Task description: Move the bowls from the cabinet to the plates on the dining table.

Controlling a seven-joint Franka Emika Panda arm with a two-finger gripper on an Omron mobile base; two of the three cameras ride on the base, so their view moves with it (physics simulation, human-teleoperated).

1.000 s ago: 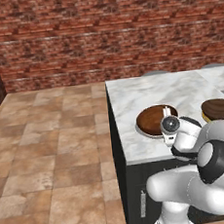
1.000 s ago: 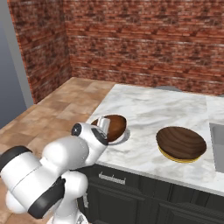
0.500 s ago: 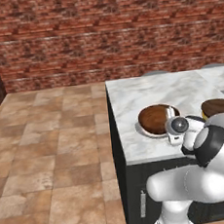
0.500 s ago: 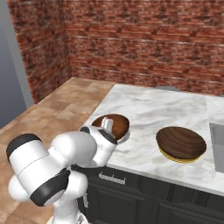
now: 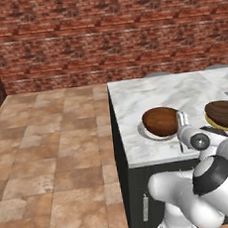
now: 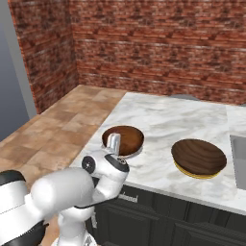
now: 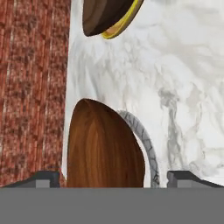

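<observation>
— Where's the near bowl [image 5: 161, 121] from the gripper [image 7: 113, 176]?

— Straight ahead in the hand view, its rim between the two wide-spread fingertips [image 7: 43, 177], neither visibly touching it. It sits on the pale plate [image 5: 144, 132], so nothing is gripped. I'd judge the hand needs to back straight off, clear of the rim.

— And to the right?

— The other bowl [image 6: 199, 156] rests on the yellow-rimmed plate [image 6: 185, 170], well apart.

— The surface, the room?

— White marble table [image 6: 158, 122], tiled floor [image 5: 49, 142], brick wall [image 5: 102, 32].
</observation>
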